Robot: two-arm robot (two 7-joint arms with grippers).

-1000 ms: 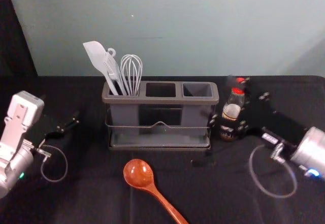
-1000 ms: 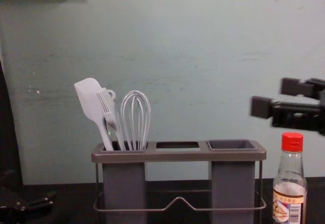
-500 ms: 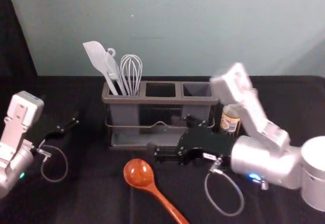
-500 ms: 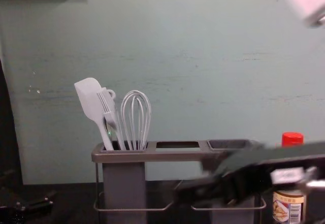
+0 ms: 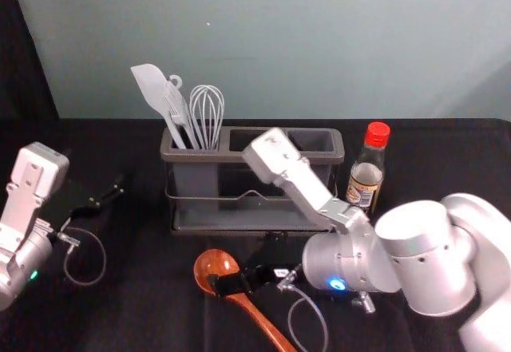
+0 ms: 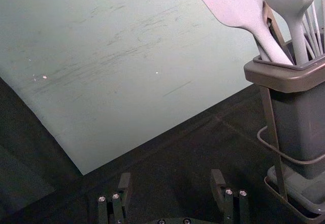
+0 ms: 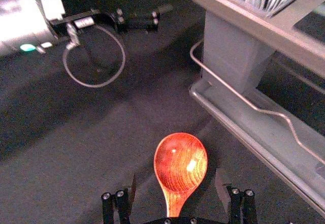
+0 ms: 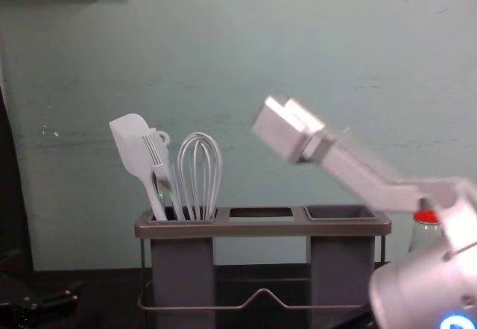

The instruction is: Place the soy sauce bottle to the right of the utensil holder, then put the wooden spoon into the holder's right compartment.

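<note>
- As the right hand (image 7: 176, 181) gaped, empty, the wooden spoon (image 5: 260, 318) lay on the counter (image 5: 144, 320), lined up between its fingers, handle toward the robot.
- Left hand (image 6: 171, 177) sat open, left of the utensil holder (image 5: 192, 157).

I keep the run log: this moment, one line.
right gripper: open over wooden spoon; soy sauce bottle: standing right of utensil holder; spoon: ungripped; left gripper: open, idle

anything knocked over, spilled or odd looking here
Nothing on the table looks wrong: the soy sauce bottle stands upright, the utensil holder sits level, and the wooden spoon looks intact. I see no spill, just faint scuffs on the wall.
</note>
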